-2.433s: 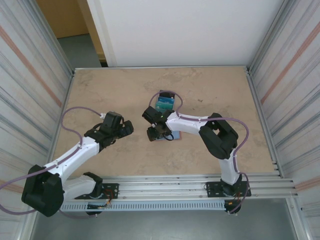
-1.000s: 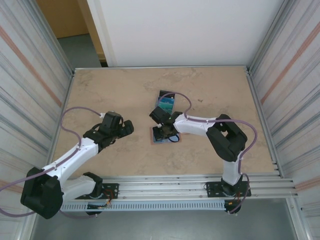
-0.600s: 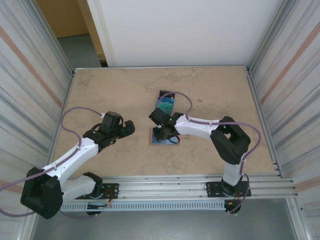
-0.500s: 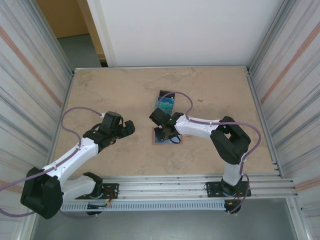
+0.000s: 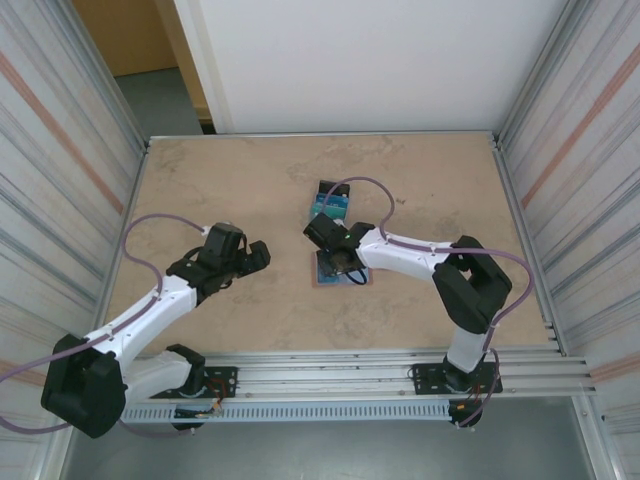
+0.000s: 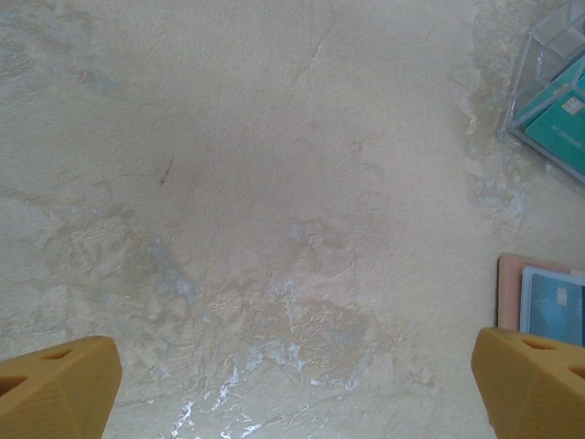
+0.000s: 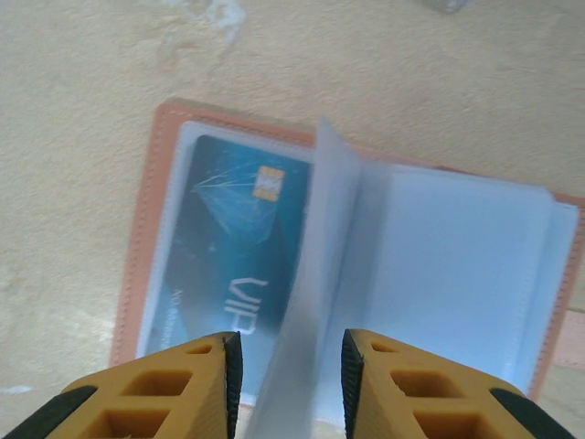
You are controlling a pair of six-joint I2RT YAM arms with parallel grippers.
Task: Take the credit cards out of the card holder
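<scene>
1. Left gripper (image 6: pixel 292 389) hangs spread wide above bare worktop (image 6: pixel 256 183);
2. Right gripper (image 7: pixel 291 352), narrowly parted, straddles an upright clear sleeve (image 7: pixel 315 265) of the open card holder (image 7: pixel 139 274), mid-worktop;
3. A teal credit card (image 7: pixel 228 247) lies in its left pocket

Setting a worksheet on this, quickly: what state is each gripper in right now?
Left gripper: open, empty.
Right gripper: partly open, a clear leaf of the holder between its jaws.

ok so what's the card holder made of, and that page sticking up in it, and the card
card holder: salmon leather or imitation, matte, seam line along the edge. page: thin translucent plastic, frosted, it stands bent. card: likely plastic, glossy teal, gold chip, printed letters.
</scene>
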